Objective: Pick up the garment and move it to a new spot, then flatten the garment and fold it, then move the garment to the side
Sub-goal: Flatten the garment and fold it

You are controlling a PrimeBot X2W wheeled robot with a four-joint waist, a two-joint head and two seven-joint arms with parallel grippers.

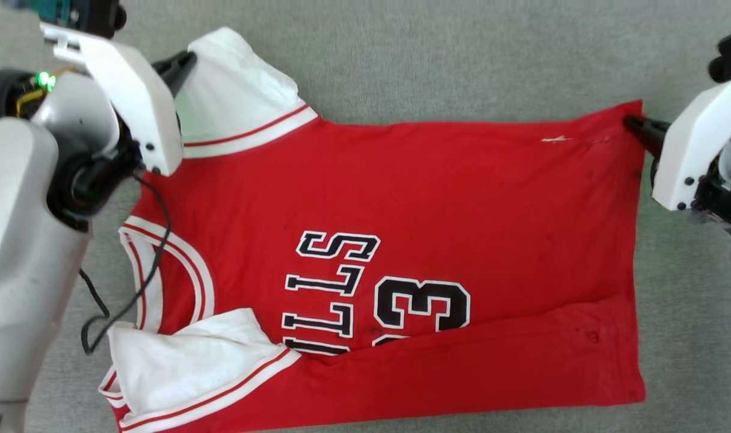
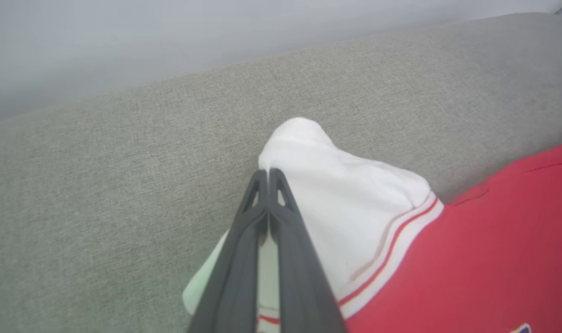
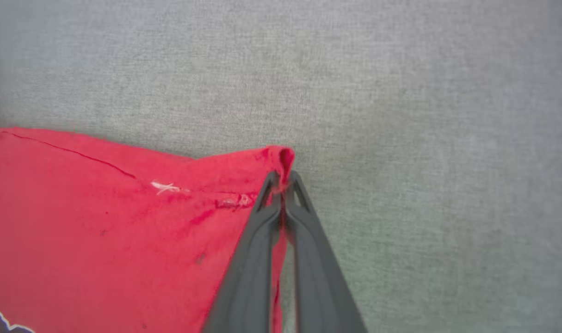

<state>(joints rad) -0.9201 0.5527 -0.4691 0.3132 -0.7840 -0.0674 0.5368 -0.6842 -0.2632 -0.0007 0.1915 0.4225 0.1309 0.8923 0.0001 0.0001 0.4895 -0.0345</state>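
Note:
The garment (image 1: 437, 210), a red jersey with white sleeves and black lettering, lies face up on the grey fabric surface, collar to the left and hem to the right. Its near long edge is folded over the chest print. My left gripper (image 1: 188, 59) is shut on the far white sleeve (image 2: 355, 203), its fingertips (image 2: 268, 175) pinching the sleeve's edge. My right gripper (image 1: 632, 122) is shut on the far hem corner (image 3: 283, 159), which puckers up between the dark fingers (image 3: 304, 240). The near white sleeve (image 1: 185, 361) lies folded at the lower left.
Grey woven surface (image 1: 461, 54) stretches beyond the jersey's far edge and to its right. A thin black cable (image 1: 154, 252) hangs from my left arm across the collar area. A paler band (image 2: 123, 46) rises behind the surface in the left wrist view.

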